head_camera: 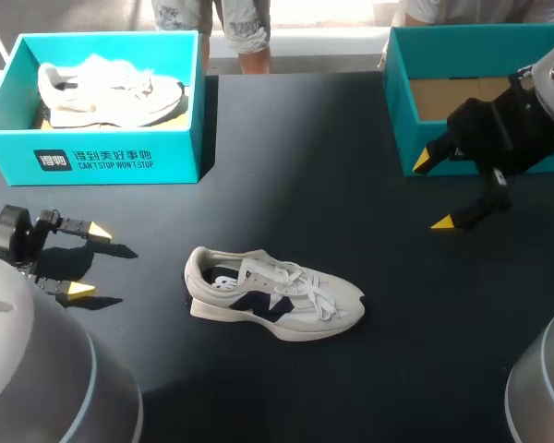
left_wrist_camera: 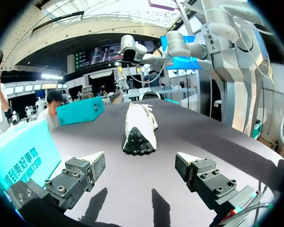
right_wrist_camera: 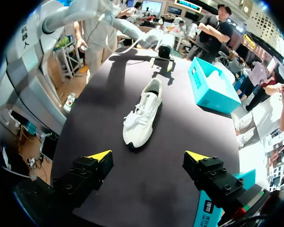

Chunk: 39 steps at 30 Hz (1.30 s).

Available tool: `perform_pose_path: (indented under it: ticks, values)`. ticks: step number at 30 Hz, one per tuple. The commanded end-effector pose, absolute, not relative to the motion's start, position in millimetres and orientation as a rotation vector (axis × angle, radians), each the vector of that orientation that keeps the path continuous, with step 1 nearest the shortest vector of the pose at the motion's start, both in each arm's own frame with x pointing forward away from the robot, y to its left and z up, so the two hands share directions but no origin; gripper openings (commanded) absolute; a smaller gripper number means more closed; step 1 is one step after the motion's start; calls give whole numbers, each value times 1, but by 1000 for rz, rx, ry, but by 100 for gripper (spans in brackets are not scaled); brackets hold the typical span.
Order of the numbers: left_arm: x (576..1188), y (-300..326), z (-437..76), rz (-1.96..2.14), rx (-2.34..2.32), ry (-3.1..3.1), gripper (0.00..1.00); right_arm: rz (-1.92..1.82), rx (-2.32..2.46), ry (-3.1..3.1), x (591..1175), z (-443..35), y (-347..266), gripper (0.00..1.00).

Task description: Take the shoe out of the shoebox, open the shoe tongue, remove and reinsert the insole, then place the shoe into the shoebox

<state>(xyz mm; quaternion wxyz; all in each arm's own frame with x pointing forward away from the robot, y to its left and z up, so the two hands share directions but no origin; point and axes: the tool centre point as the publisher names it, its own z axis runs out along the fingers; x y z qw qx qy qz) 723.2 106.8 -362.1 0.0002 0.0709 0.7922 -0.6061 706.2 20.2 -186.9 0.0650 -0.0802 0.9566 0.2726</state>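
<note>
Shoe point(head_camera: 275, 297): one pale trainer with a dark side mark, standing on its sole just below centre of the head view, on the dark counter point(head_camera: 305, 185). Its heel points to frame left and its toe to frame right. It is out of any box and nothing touches it. Laces point(head_camera: 305, 281): loose across the instep, with the tongue mostly hidden beneath them. Left hand point(head_camera: 81, 259): at the left edge, well apart from the shoe's heel, released, fingers spread and empty. Right hand point(head_camera: 434, 192): upper right, in front of the right shoebox point(head_camera: 399, 111), likewise released and empty, well apart from the toe. The right shoebox shows a bare cardboard floor. Left shoebox point(head_camera: 111, 157): upper left, holding a second shoe point(head_camera: 111, 92). Step judged in hand: opening the tongue, since the shoe already lies on the counter. Handling notes: one hand should probably pin the shoe first, at the heel or the toe, because a light trainer is likely to slide or tip under a one-sided pull. The other hand should come down over the collar, take the tongue's top edge rather than a lace loop, and draw it up and toward the toe. Risk: the loose laces may snag a yellow tip.
</note>
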Motion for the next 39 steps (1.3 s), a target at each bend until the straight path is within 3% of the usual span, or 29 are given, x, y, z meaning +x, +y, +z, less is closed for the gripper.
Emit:
perform_pose_path:
  ticks: [1,35,39]
  values:
    - [714,110,-372,-1953,81,2405,100,821,-243,2890,707,-188,21,100]
    - [696,117,-388,-1959,-96,2392,100,821,-243,2890,707,-188,21,100]
    - [699,95,-385,-1945,-91,2383,100,821,-243,2890,707,-188,21,100]
